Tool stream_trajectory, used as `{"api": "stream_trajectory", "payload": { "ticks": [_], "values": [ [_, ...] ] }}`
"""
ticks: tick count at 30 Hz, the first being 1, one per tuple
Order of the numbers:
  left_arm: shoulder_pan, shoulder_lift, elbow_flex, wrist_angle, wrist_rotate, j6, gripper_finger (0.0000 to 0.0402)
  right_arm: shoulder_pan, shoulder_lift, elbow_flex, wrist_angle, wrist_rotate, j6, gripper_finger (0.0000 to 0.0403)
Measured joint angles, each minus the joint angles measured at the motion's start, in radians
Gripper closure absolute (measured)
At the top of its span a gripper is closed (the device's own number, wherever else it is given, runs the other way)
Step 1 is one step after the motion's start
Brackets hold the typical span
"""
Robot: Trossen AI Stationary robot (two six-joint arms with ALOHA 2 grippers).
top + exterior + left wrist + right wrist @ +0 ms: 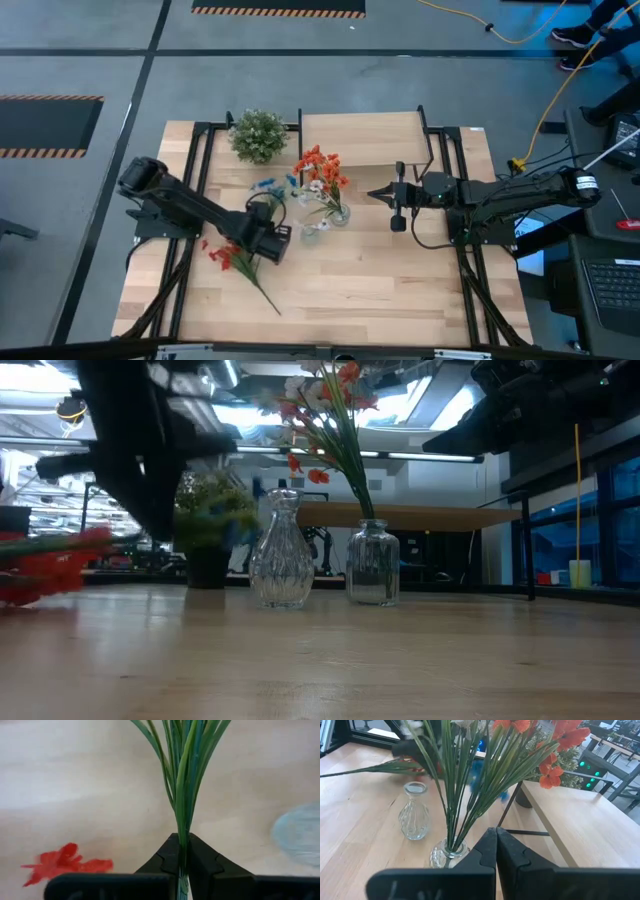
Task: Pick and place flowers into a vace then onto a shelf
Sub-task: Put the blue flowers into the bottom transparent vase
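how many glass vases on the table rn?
2. Ribbed empty vase stands beside the round vase holding the red-orange and white flowers, both mid-table in front of the shelf.

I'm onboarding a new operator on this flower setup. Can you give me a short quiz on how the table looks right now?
1. True or false: both glass vases hold flowers.
2. What is the left gripper shut on? A) nothing B) green stems C) a cable
3. Fill in: the red-orange spray outside the vases lies on the ____.

Key:
1. False. The ribbed vase is empty; only the other vase holds flowers.
2. B.
3. tabletop.
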Motion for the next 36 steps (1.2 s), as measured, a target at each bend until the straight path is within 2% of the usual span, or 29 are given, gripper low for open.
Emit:
{"api": "stream_trajectory", "payload": {
  "ticks": [6,14,23,31,36],
  "values": [
    [-0.055,-0.087,0.000,-0.039,-0.168,-0.072,0.0385,0.000,0.000,0.000,0.000,0.000,-0.001,0.0399],
    [-0.066,-0.088,0.000,-0.048,-0.248,-0.091,0.0385,0.000,0.000,0.000,0.000,0.000,-0.001,0.0399],
    [-0.067,-0.088,0.001,-0.175,-0.271,-0.201,0.0385,0.000,0.000,0.000,0.000,0.000,-0.001,0.0399],
    [-0.108,-0.098,0.001,-0.213,-0.400,-0.224,0.0385,0.000,0.000,0.000,0.000,0.000,-0.001,0.0399],
    [-0.145,-0.105,0.002,-0.243,-0.525,-0.255,0.0384,0.000,0.000,0.000,0.000,0.000,-0.001,0.0399]
  ]
}}
